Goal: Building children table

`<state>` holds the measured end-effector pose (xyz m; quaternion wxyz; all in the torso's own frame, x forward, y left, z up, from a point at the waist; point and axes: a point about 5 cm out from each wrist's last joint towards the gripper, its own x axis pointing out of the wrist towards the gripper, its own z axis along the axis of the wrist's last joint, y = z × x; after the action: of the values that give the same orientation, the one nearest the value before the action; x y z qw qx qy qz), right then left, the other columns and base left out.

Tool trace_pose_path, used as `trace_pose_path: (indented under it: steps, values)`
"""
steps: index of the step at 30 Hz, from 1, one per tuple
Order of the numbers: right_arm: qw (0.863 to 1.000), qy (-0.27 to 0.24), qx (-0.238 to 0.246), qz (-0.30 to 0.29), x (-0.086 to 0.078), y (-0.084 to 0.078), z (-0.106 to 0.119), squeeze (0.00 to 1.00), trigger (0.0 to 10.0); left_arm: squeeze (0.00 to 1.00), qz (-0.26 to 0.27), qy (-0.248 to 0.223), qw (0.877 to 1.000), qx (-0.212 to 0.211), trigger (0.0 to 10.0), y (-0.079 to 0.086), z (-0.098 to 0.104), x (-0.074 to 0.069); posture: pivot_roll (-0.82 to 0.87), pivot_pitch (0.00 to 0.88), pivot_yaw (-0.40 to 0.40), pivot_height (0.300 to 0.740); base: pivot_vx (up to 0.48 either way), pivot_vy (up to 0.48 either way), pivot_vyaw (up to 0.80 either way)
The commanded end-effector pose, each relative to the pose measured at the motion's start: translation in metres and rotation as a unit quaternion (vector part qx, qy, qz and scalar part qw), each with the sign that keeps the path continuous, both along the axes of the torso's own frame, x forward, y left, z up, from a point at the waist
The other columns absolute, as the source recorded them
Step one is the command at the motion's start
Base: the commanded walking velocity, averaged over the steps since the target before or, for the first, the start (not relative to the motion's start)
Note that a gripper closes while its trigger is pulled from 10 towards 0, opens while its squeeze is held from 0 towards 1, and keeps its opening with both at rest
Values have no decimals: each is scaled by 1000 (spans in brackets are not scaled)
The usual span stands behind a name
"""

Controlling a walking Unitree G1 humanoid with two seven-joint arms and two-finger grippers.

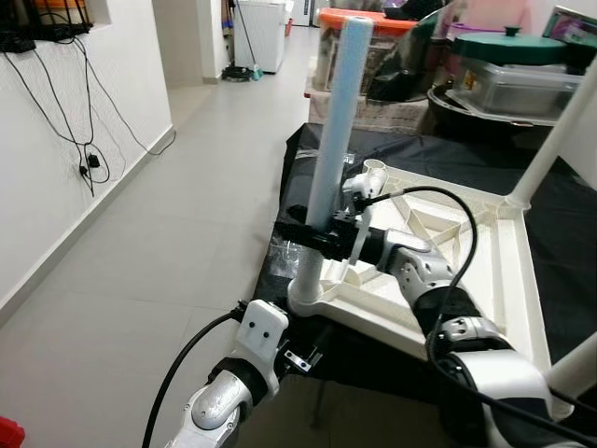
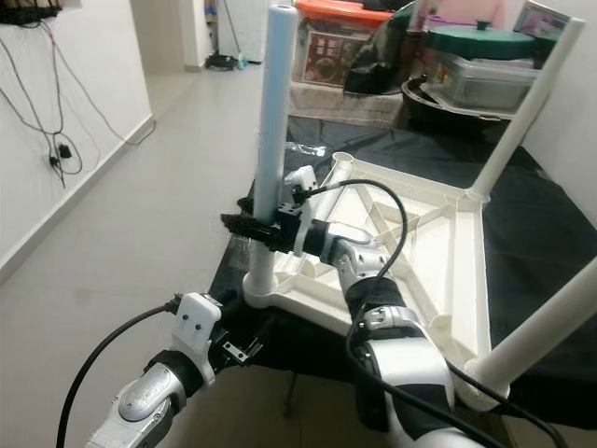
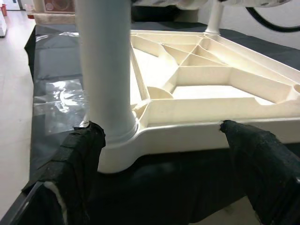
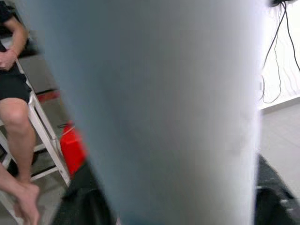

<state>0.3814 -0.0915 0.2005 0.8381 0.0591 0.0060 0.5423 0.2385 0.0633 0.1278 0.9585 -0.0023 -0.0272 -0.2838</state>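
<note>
An upturned white plastic tabletop (image 1: 466, 252) is seen lying underside up on a table draped with black sheeting (image 1: 569, 243), its ribbed underside facing the camera. At its near left corner a pale blue-white leg (image 1: 334, 121) is stood upright in a corner socket (image 1: 306, 297), and it rises well above the tabletop. The right tool (image 1: 312, 233) is closed around this leg a little above the socket, its black fingers wrapped on both sides of the tube; in the right wrist view the leg (image 4: 159, 112) is pressed so close to the lens that it is blurred.

The left tool (image 3: 164, 154) is held low at the table's near edge, just below the same corner. Its two black fingers (image 3: 79, 159) are spread wide, one beside the foot of the leg and the other further along the tabletop's rim, and nothing is gripped between them (whether the fingertips touch the plastic cannot be told).

Two more white legs are fitted to the tabletop: one at the far right corner (image 1: 550, 149), leaning outward, and one at the near right corner (image 2: 541, 327). An open socket (image 1: 374, 170) is seen at the far left corner.

Behind the table, storage boxes with orange and green lids (image 1: 518, 65) are stacked. In the right wrist view, a seated person's bare legs (image 4: 16, 126) and a red object (image 4: 72, 145) on the floor are visible.
</note>
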Motion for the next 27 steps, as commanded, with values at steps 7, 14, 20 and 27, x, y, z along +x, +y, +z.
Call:
trace_pose_path:
  steps: [7,14,20,27]
  values:
    - [976,31,-35,-213,18,-21,-12,0,0,0,-2,7,1000,5,10000,-1,-5,-3,94,0,-115,740,0,0,0]
    - [767,69,-72,-634,18,-126,-29,0,0,0,-5,10,1000,3,10000,-2,-5,-3,81,0,-101,740,0,0,0]
    - [625,103,-37,-773,-4,-167,-46,0,0,0,-4,11,1000,2,10000,-2,-5,-2,80,0,-101,740,0,0,0]
    - [542,89,-41,-835,-16,-190,-45,0,0,0,-5,13,1000,2,10000,-1,-5,-3,71,0,-88,740,0,0,0]
